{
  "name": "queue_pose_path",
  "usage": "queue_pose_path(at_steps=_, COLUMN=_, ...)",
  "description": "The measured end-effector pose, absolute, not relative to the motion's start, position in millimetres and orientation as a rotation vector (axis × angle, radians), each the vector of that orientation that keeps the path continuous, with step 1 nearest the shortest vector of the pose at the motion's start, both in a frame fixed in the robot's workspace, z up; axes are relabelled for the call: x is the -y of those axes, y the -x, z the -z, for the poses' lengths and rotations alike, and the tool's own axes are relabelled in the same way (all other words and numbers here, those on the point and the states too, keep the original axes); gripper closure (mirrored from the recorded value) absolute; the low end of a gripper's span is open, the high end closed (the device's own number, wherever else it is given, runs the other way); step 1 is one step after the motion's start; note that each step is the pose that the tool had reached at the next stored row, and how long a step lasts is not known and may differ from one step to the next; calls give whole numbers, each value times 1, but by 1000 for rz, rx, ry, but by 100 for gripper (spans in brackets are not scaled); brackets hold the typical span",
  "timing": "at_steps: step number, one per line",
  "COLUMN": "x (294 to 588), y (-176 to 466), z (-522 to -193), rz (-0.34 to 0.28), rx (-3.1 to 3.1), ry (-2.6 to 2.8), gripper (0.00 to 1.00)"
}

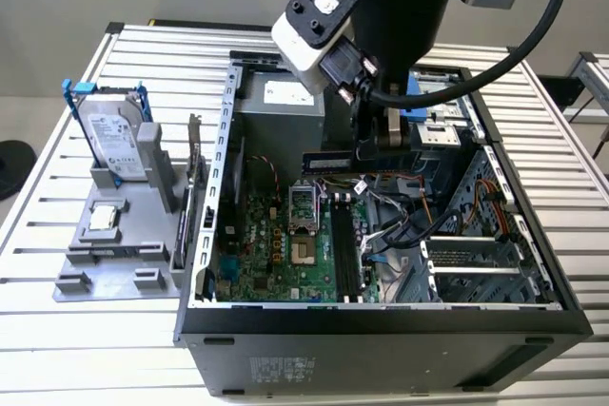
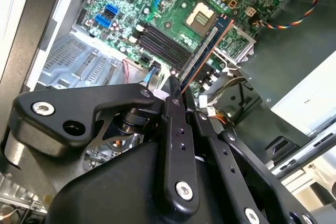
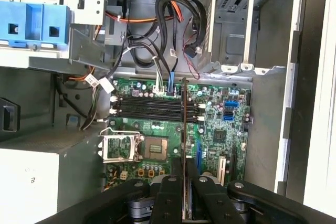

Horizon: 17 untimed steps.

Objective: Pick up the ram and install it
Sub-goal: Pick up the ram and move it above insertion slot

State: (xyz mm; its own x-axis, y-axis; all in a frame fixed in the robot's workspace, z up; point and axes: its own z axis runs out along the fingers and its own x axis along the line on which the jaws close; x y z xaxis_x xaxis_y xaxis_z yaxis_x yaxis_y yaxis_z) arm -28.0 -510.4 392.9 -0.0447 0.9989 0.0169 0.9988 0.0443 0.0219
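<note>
I find the gripper clamped on the ram, holding it above the motherboard inside the open computer case.

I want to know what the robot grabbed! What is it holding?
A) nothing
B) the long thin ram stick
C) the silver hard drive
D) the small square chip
B: the jaws are closed on the ram, over the motherboard in the open case; the hard drive stands outside it.

Thin bluish-dark ram, level on edge, gripped in the hand, above motherboard
</note>
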Motion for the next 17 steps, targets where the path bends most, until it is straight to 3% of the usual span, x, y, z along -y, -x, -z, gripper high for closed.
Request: queue_pose_path(at_steps=17, x=510, y=11, z=-393, rz=-43, rx=-2268, ry=-2169, gripper=100)
